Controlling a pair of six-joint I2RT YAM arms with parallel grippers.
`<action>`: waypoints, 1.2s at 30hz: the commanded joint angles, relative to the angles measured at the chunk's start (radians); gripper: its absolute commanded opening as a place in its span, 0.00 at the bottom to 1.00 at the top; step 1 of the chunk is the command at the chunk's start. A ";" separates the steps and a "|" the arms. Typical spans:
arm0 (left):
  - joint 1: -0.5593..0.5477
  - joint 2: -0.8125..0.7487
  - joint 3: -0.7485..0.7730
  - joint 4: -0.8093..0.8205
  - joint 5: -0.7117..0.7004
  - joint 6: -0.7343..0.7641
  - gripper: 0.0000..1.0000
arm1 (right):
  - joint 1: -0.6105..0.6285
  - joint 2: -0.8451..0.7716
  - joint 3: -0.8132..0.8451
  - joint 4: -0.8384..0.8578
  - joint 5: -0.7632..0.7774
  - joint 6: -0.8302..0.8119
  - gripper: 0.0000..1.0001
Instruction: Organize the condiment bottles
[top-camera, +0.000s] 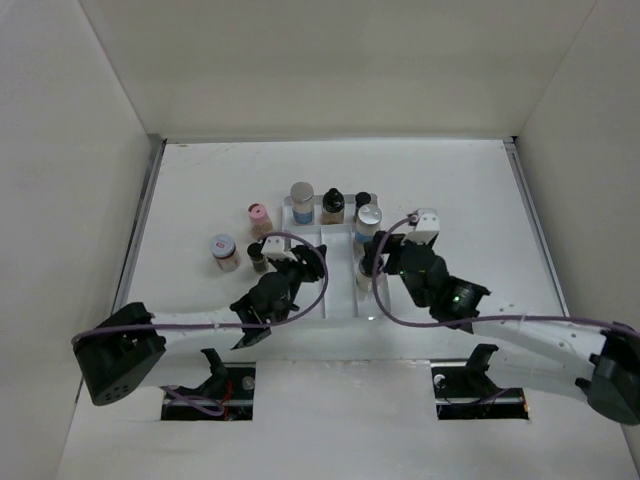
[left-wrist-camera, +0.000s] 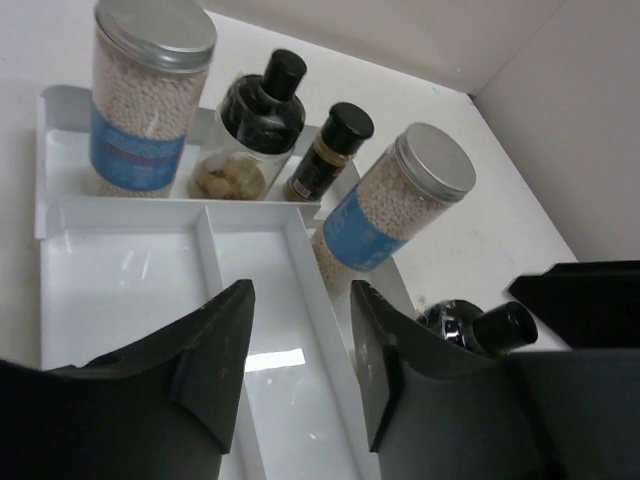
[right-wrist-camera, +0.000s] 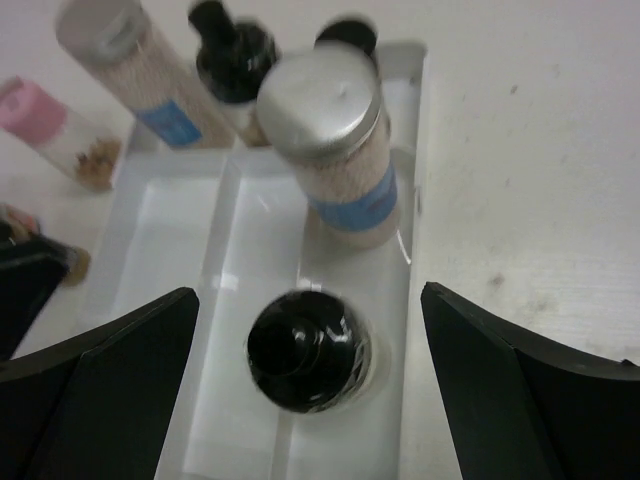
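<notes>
The white divided tray (top-camera: 322, 290) holds a silver-capped jar (top-camera: 302, 200), a black-capped bottle (top-camera: 332, 205) and a small black-capped bottle (top-camera: 362, 200) in its back row. A second silver-capped jar (top-camera: 368, 222) stands in the right compartment. My right gripper (right-wrist-camera: 310, 295) is open wide above a black-capped bottle (right-wrist-camera: 308, 350) that stands upright in that right compartment between the fingers, untouched. My left gripper (left-wrist-camera: 300, 300) is open and empty over the tray's middle compartments. A pink-capped jar (top-camera: 260, 218), another jar (top-camera: 223, 250) and a small dark bottle (top-camera: 258, 258) stand on the table left of the tray.
White walls enclose the table on the left (top-camera: 70, 200), back and right. The two grippers (top-camera: 292, 258) (top-camera: 372, 262) sit close together over the tray. Purple cables loop over both wrists.
</notes>
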 joint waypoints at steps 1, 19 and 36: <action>0.000 -0.092 0.081 -0.177 -0.100 -0.004 0.48 | -0.100 -0.127 0.013 0.031 -0.011 -0.051 1.00; 0.417 -0.312 0.380 -0.912 -0.110 -0.016 0.76 | -0.329 -0.115 -0.064 0.274 -0.085 -0.040 0.49; 0.641 -0.210 0.295 -1.115 -0.022 -0.163 0.82 | -0.268 -0.072 -0.085 0.357 -0.011 -0.066 0.63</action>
